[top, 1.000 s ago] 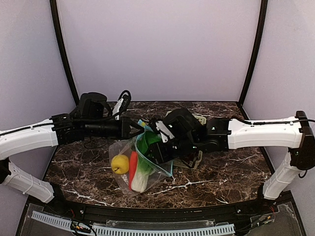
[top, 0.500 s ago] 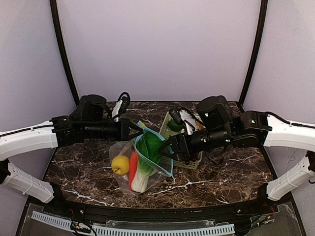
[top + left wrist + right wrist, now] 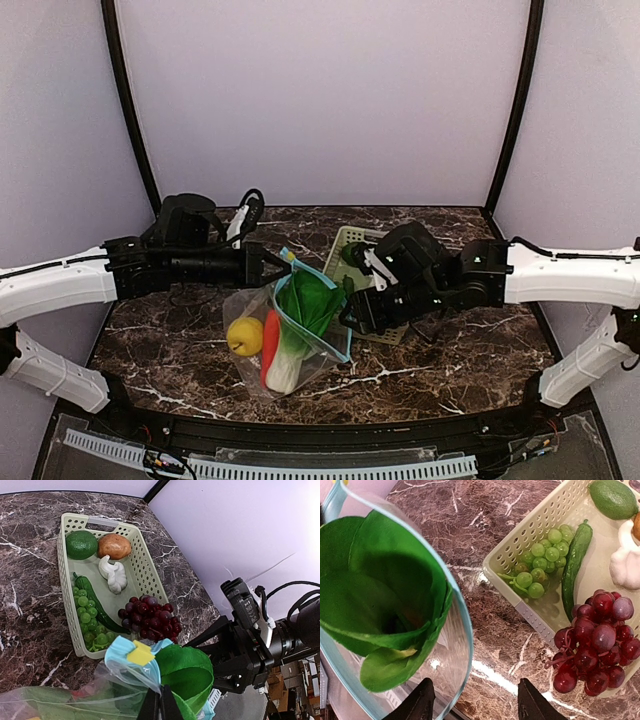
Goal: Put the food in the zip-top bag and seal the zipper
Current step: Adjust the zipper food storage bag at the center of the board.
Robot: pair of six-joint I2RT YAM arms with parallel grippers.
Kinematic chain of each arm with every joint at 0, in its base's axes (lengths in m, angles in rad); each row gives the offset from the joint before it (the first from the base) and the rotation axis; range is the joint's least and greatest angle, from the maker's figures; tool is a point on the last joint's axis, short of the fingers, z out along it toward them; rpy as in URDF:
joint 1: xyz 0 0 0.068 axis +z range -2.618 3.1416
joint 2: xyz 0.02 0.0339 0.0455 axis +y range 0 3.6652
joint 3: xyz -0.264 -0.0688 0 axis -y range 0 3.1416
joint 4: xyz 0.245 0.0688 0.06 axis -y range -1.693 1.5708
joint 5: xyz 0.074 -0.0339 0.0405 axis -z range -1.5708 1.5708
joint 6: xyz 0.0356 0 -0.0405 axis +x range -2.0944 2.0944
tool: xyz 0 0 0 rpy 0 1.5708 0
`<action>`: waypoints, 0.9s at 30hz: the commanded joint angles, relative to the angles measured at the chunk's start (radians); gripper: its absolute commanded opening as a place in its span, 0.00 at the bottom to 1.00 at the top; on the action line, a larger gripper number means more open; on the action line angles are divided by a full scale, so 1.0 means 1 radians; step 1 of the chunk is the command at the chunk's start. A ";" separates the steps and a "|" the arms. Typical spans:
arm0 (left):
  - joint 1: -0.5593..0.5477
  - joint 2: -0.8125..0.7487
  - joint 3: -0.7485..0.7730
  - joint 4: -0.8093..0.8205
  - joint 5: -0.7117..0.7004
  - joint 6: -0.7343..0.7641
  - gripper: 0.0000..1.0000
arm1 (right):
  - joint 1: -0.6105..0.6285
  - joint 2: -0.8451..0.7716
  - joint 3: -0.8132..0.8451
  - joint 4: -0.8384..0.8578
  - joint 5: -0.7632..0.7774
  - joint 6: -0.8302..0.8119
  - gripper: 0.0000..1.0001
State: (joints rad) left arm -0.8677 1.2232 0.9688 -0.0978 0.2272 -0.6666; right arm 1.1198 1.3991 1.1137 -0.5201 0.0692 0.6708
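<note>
The right gripper [image 3: 350, 312] has left the mouth of the zip-top bag [image 3: 240, 302], where a second ago it pressed down over the leafy green [image 3: 305, 300]. Half a second ago the right arm [image 3: 560, 270] had swung back to the right and stood raised over the basket [image 3: 345, 248]. Now the arm is lower again, and the gripper sits at the basket's near left corner, just beside the bag's right edge. The leaf, earlier partly covered by the gripper, now shows in full in the bag's mouth. The basket's far left corner has also come into sight.
</note>
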 commanded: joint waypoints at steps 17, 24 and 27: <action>-0.002 -0.049 -0.004 -0.066 -0.028 0.038 0.12 | -0.019 0.017 0.007 0.190 -0.027 -0.042 0.00; -0.002 -0.066 0.148 -0.342 -0.206 0.133 0.71 | -0.012 -0.067 -0.003 0.201 -0.055 -0.067 0.00; -0.004 -0.068 0.242 -0.404 -0.257 0.152 0.73 | -0.007 -0.071 0.005 0.201 -0.062 -0.065 0.00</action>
State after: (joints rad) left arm -0.8680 1.1893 1.1023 -0.3553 0.0742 -0.5720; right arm 1.1061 1.3468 1.1107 -0.3645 0.0212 0.6212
